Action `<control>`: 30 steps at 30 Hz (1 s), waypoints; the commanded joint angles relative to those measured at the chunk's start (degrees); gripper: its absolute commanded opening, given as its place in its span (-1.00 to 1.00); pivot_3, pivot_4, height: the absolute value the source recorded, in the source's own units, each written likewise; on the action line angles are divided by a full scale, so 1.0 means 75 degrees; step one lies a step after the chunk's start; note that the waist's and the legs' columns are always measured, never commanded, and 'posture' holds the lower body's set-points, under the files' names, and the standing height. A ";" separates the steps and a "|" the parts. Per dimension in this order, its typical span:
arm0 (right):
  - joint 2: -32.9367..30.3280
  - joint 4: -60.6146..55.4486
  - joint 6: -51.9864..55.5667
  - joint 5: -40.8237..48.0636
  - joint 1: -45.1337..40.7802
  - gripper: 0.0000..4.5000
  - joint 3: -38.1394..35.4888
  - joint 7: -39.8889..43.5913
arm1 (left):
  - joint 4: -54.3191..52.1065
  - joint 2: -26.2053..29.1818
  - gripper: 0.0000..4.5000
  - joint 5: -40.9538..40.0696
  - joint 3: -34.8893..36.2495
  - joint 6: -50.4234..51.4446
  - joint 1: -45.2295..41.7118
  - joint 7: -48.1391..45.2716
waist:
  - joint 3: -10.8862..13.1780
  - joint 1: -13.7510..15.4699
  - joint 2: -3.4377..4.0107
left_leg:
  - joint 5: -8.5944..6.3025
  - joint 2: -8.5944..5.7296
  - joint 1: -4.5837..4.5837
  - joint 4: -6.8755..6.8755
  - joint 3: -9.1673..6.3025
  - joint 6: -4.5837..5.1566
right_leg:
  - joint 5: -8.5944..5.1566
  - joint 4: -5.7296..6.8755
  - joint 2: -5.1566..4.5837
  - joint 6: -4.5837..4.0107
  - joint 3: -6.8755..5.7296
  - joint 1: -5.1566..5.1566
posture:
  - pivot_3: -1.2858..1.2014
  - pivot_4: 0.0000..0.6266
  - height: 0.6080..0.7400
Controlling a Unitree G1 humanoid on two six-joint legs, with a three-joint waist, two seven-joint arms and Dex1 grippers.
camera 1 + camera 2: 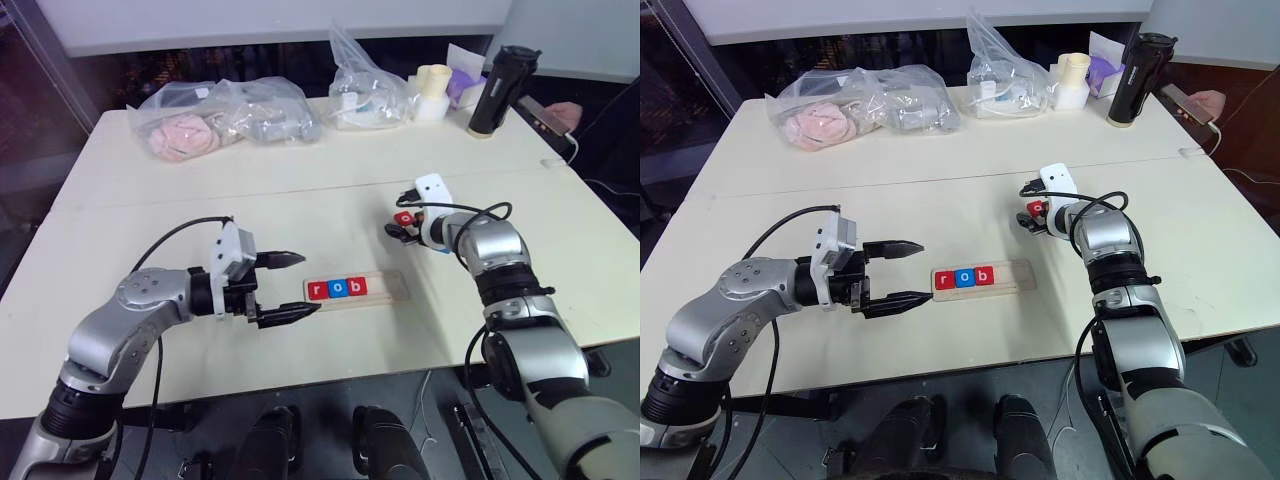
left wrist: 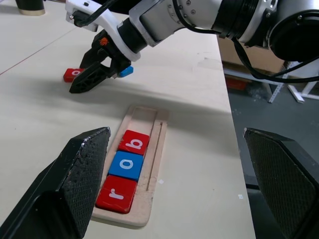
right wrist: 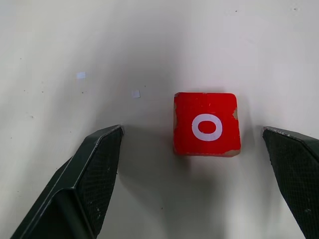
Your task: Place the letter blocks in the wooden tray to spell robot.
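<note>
Stage shown: three of five letters set. The wooden tray [image 1: 385, 290] lies on the worktop [image 1: 300, 200] in front of the robot, holding a red r [image 2: 116, 193], a blue o [image 2: 126, 165] and a red b [image 2: 133, 142] side by side at one end; the remaining two places are bare.

The step in hand is the pickup of the fourth letter. The red o block [image 3: 206, 123] lies flat on the worktop, well apart from the tray on the robot's right. The right end effector [image 3: 192, 169] is poised over it with its fingers wide apart, one on either side of the block, gripping nothing. In the left wrist view a blue block [image 2: 125, 71] lies just beside that end effector; it is presumably the t, though its letter cannot be read.

The left end effector [image 1: 292, 285] hovers level just beside the filled end of the tray, fingers fully spread and empty.

Next move, as judged: bring the right fingers in on the red o block's opposite edges, lift it, carry it to the tray and seat it against the b, letter upright.
</note>
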 commanded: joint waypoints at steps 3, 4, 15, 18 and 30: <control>0.0032 0.0671 -0.0596 -0.0046 -0.0260 -0.03 -0.0045 0.0129 | -0.0180 0.0004 1.00 -0.0018 0.0021 -0.0062 -0.0074 0.0034 | 0.0000 0.0017 0.0000 | 0.0000 0.0000 0.0000 0.0001 0.0000 0.0000 | 0.0000 0.0001 0.0000 0.0000 0.0000 0.0001 | 0.03 -0.52 0.97; 0.0021 0.0809 -0.0694 -0.0046 -0.0303 -0.27 -0.0061 0.0152 | -0.0177 0.0003 1.00 -0.0014 0.0016 -0.0065 -0.0077 0.0034 | 0.0000 0.0017 0.0000 | 0.0000 0.0000 0.0000 0.0002 0.0000 0.0000 | 0.0000 0.0000 0.0000 0.0000 0.0000 0.0002 | 0.03 -0.52 0.97; -0.1234 -0.1770 -0.0810 0.0298 0.0556 -0.50 0.0715 0.2987 | -0.0087 -0.0019 1.00 0.0003 -0.0004 -0.0098 -0.0161 -0.0037 | 0.0003 0.0074 0.0001 | 0.0000 -0.0001 -0.0004 -0.0001 -0.0002 0.0000 | -0.0001 -0.0002 -0.0001 0.0001 -0.0001 0.0000 | 0.03 -0.52 0.97; -0.2293 -0.3907 -0.1240 0.0609 0.1498 -0.50 0.1016 0.4440 | -0.0002 0.0018 1.00 0.0024 0.0007 -0.0142 -0.0181 -0.0115 | 0.0008 0.0162 0.0008 | -0.0009 -0.0009 -0.0013 -0.0004 -0.0003 0.0012 | -0.0015 -0.0005 -0.0009 0.0026 -0.0003 -0.0003 | 0.03 -0.52 0.97; -0.3861 -0.5674 -0.3593 0.0326 0.2696 -0.50 0.1783 0.6564 | 0.0275 0.0006 1.00 0.0143 -0.0028 -0.0315 -0.0314 -0.0363 | 0.0022 0.0171 -0.0012 | -0.0030 0.0004 -0.0011 0.0028 0.0002 -0.0008 | -0.0032 -0.0009 -0.0041 0.0047 0.0003 0.0007 | 0.03 -0.52 0.97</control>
